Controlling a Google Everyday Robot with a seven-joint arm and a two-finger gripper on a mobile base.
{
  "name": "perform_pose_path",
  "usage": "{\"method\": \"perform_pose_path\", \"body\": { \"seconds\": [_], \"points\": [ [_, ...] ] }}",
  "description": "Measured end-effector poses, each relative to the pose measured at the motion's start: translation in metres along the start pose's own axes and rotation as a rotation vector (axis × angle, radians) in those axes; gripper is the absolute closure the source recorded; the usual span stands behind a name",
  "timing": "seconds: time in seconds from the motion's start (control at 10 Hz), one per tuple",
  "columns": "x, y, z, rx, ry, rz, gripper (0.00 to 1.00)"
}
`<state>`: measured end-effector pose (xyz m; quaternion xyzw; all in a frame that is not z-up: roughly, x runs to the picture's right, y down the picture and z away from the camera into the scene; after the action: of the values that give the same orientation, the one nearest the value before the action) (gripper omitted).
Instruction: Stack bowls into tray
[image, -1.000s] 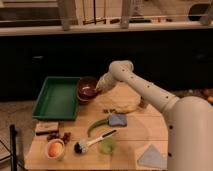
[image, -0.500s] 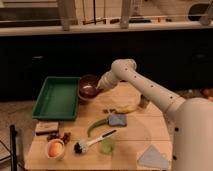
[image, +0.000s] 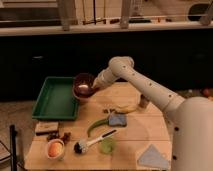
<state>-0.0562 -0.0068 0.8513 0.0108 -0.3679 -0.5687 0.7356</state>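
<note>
A round dark red-brown bowl (image: 84, 86) is held tilted in the air at the right edge of the large green tray (image: 54, 98), which lies at the table's back left. My gripper (image: 95, 87) is at the bowl's right rim and is shut on it. The white arm reaches in from the right. The tray's inside looks bare.
On the wooden table: a banana (image: 124, 108), a blue-grey sponge (image: 117, 119), a green curved vegetable (image: 96, 125), a dish brush (image: 93, 141), a small green bowl (image: 106, 146), a white bowl holding an orange thing (image: 55, 149), a wooden block (image: 46, 127), a grey cloth (image: 152, 158).
The bowl and gripper have risen a little; they stay at the tray's right edge, perhaps shifted slightly left.
</note>
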Motion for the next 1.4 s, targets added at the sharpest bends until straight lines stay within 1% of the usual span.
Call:
{"method": "perform_pose_path", "body": {
  "seconds": [0.1,0.3,0.5,0.8,1.0,1.4],
  "points": [
    [0.000,-0.008,0.003,0.009,-0.013,-0.020,1.00],
    [0.000,-0.033,0.019,0.035,-0.068,-0.082,1.00],
    [-0.001,-0.041,0.029,0.051,-0.115,-0.112,1.00],
    [-0.007,-0.047,0.042,0.070,-0.173,-0.149,1.00],
    [-0.014,-0.055,0.050,0.083,-0.192,-0.171,1.00],
    [-0.023,-0.075,0.065,0.107,-0.196,-0.196,1.00]
  ]
}}
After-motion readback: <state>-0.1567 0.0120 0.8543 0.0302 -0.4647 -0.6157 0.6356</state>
